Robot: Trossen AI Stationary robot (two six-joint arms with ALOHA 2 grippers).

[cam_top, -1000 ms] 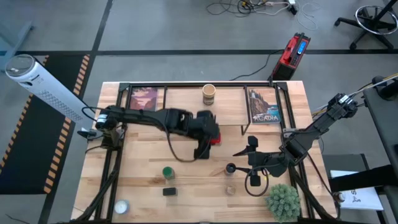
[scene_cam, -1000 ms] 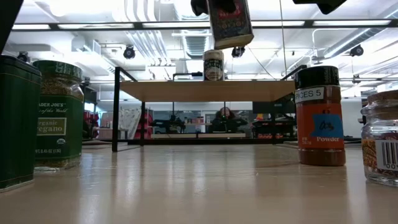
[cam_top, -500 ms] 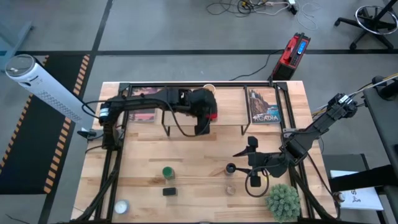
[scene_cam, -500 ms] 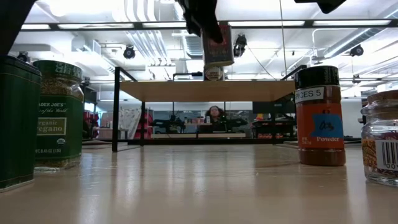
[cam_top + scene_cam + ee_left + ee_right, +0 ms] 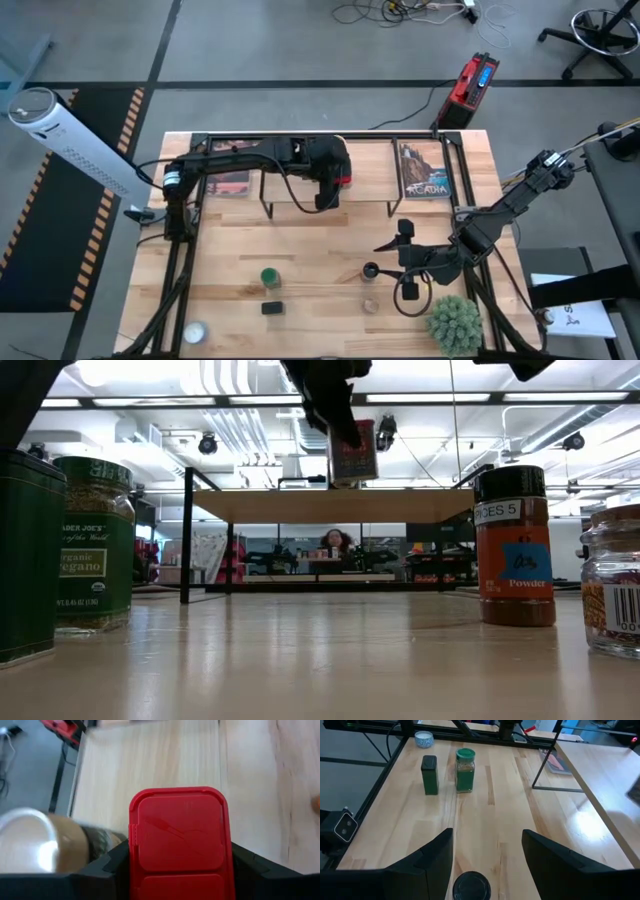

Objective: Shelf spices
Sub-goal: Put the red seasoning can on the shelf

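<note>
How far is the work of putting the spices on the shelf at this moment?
Done: the tan round jar seems to stand on the shelf already. In hand: the left gripper holds the red square tin over the shelf, beside that jar. Left on the table: the green-lidded jar, small black box, dark-capped brown bottle and tiny clear jar. The right gripper waits, fingers open.

The tan round jar (image 5: 35, 842) is blurred, standing clear of the red square tin (image 5: 179, 840), whose base is cut off.
</note>
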